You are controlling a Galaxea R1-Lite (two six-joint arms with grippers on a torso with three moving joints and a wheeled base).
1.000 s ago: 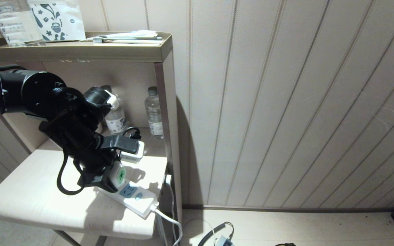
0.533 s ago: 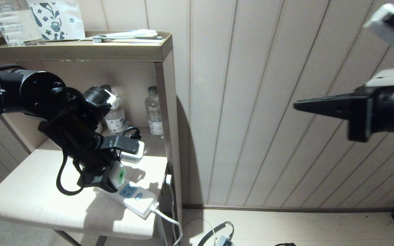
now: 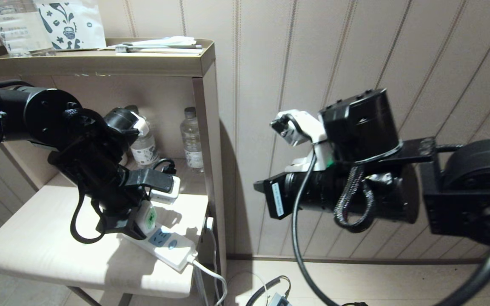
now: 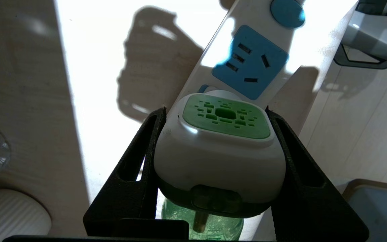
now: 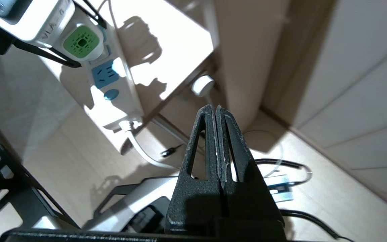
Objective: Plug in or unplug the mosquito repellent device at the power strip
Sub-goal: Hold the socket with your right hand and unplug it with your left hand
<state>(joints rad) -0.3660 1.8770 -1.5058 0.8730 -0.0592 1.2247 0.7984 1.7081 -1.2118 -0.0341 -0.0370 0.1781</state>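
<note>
The mosquito repellent device (image 4: 218,151), a white head with a green face over a green bottle, sits between the black fingers of my left gripper (image 4: 214,109), which is shut on its sides. It stands on the white power strip (image 4: 210,57) beside a blue socket; its pins are hidden. In the head view the device (image 3: 148,219) and left gripper (image 3: 150,207) are over the power strip (image 3: 166,244) on the pale lower shelf. My right arm (image 3: 355,187) hangs in mid-air to the right of the shelf unit. The right gripper (image 5: 215,109) is shut and empty, well away from the strip (image 5: 113,94).
Two clear water bottles (image 3: 192,140) (image 3: 143,146) stand at the back of the shelf, and a white camera is mounted on my left gripper. The shelf's upright post (image 3: 209,148) separates the two arms. The strip's white cord (image 5: 143,151) drops to the floor, where dark cables (image 3: 270,289) lie.
My right arm has swung in from the right edge and now fills the right half of the head view. The left arm and the device have not moved.
</note>
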